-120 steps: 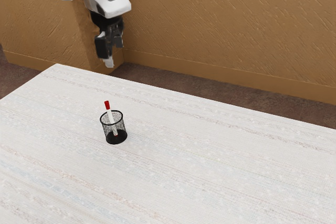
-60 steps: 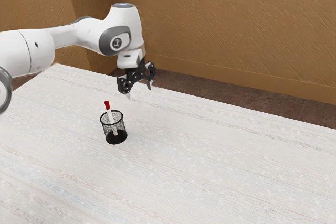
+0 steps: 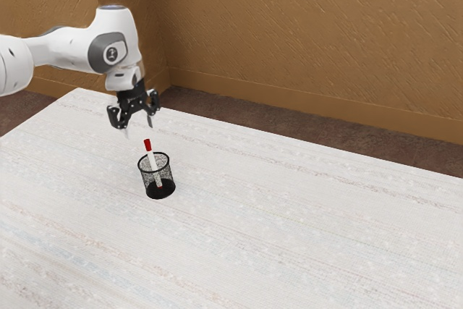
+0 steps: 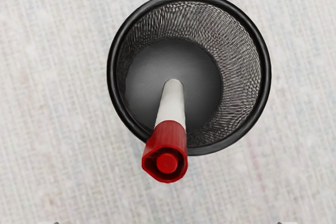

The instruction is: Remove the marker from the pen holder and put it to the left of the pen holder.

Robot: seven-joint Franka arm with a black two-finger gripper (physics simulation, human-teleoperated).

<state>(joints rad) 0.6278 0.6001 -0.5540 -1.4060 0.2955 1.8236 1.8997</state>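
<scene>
My gripper [image 3: 139, 128] hangs open above the table, a little above the marker's cap and toward the exterior view's left, with nothing between its fingers. The white marker [image 3: 147, 145] with a red cap leans inside the black mesh pen holder [image 3: 160, 189], its cap sticking out over the rim. Seen from my hand, the marker [image 4: 170, 106] rests against the rim of the round pen holder [image 4: 266, 77], cap end toward the camera, its lower end on the dark bottom.
A pale, faintly striped table [image 3: 289, 215] carries the pen holder. Its far edge runs along a brown floor strip, with a tan textured wall [image 3: 304, 41] behind.
My arm first swung in over the table with the hand coming down, then moved back toward the exterior view's left, nearer the marker. The marker and pen holder have stayed put.
</scene>
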